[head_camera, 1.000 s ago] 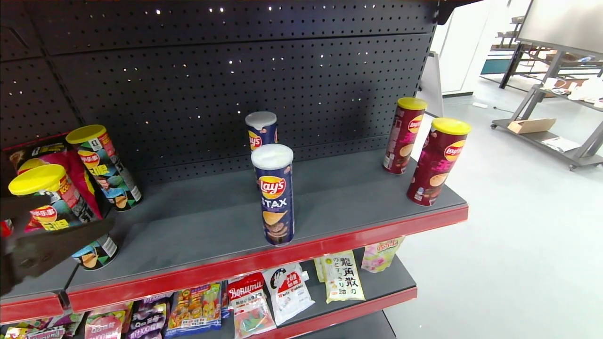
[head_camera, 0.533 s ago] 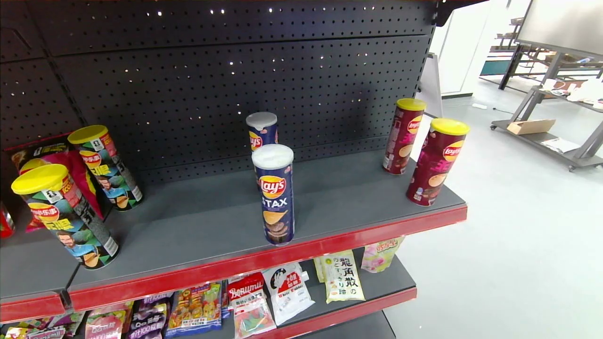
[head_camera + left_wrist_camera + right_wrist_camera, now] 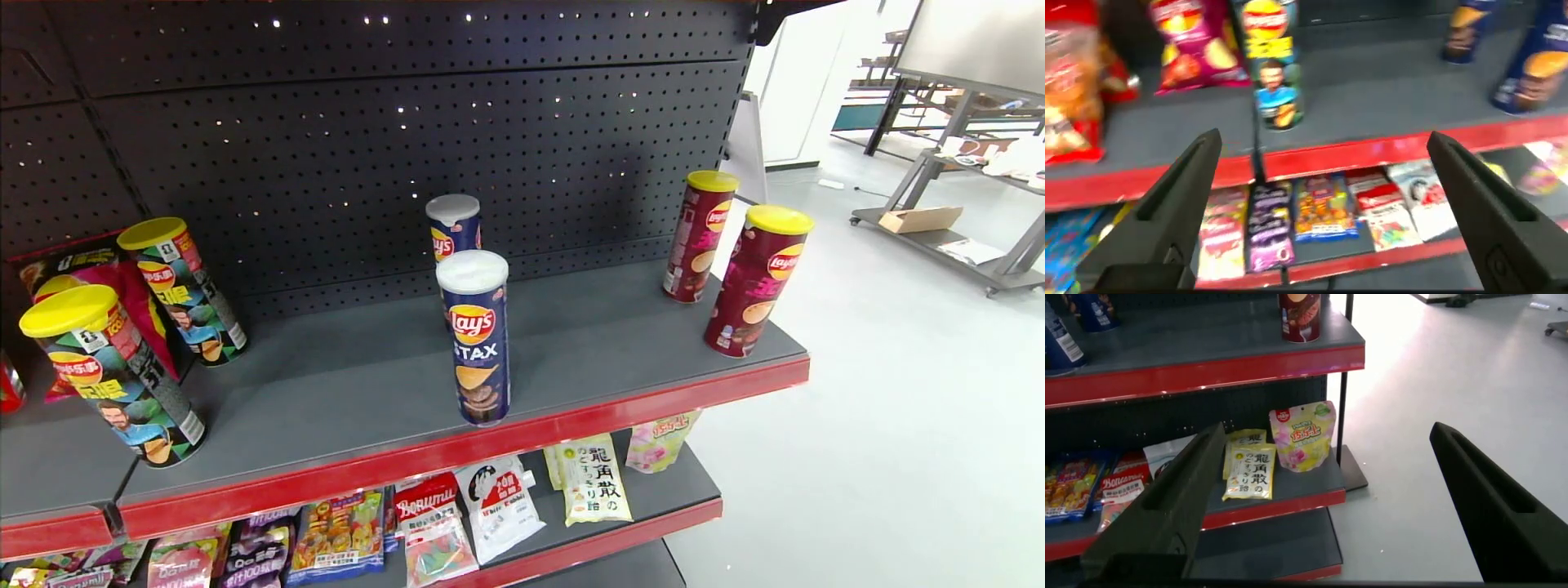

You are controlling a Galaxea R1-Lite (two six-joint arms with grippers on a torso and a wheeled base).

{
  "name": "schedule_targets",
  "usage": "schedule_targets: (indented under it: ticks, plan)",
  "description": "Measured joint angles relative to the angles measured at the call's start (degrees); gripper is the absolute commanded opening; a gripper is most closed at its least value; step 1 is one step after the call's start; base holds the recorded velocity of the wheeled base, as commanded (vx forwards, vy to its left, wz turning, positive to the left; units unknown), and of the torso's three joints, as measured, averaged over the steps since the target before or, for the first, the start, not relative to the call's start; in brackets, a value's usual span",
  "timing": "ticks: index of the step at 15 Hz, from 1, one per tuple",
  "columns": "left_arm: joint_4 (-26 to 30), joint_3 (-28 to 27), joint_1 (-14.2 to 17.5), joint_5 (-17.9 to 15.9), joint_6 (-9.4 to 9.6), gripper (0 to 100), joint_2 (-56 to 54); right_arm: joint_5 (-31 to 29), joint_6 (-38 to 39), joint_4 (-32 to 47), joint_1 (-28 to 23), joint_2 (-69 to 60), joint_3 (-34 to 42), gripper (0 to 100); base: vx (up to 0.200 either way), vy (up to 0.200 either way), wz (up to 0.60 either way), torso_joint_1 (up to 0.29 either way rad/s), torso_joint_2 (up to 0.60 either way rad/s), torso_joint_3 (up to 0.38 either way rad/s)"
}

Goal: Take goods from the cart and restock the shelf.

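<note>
Left gripper point(image 3: 1327, 204): my fingers spread, empty, facing shelf point(image 3: 1372, 90) before left front can point(image 3: 1275, 82). Right gripper point(image 3: 1331, 506): spread, empty, low at shelf's right end. Advice: grasp next can mid-body, keep upright, set in bare gap left of blue can point(image 3: 478, 343).

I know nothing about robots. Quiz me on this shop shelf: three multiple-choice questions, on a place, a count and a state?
1. Where on the shelf do the blue cans stand? A. left end B. middle C. right end
2. How many maroon cans are there? A. one B. four C. two
3. The left gripper is: A. open, empty B. shut on a can C. shut on a bag
B: both mid-shelf. C: two, at the right end. A: fingers apart, nothing held.
</note>
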Motion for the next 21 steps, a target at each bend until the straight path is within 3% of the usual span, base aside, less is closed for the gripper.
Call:
schedule_targets:
  ticks: [7, 9, 12, 15, 18, 21]
  plan:
    - [0.1, 2.0, 1.9, 1.0, -0.46, 100, -1.3, 0.0, 0.0, 0.0, 0.0, 0.0, 0.0, 100, 0.000, 0.000, 0.60, 0.007, 0.00, 0.002]
    - [0.0, 2.6, 1.9, 0.6, -0.56, 100, -1.3, 0.0, 0.0, 0.0, 0.0, 0.0, 0.0, 100, 0.000, 0.000, 0.00, 0.000, 0.00, 0.000]
    - [-2.2, 5.0, 1.9, 0.0, -3.35, 100, -1.4, 0.0, 0.0, 0.0, 0.0, 0.0, 0.0, 100, 0.000, 0.000, 0.00, 0.000, 0.00, 0.000]
    - [-10.6, 8.9, 1.9, -5.2, -4.51, 100, -1.4, 0.8, -0.9, 0.0, 0.1, 0.3, -0.1, 100, 0.000, 0.000, 0.00, 0.000, 0.00, 0.000]
    - [-16.8, 14.7, 1.9, -7.6, -3.88, 100, -1.3, 2.5, 1.0, 0.1, 0.2, 4.6, -6.9, 100, 0.000, 0.000, 0.00, 0.000, 0.00, 0.000]
    - [-17.8, 18.0, 1.9, -4.6, -3.24, 100, -1.3, 6.6, -1.0, -0.2, 2.0, 20.2, -17.8, 100, 0.000, 0.000, 0.00, 0.000, 0.00, 0.000]
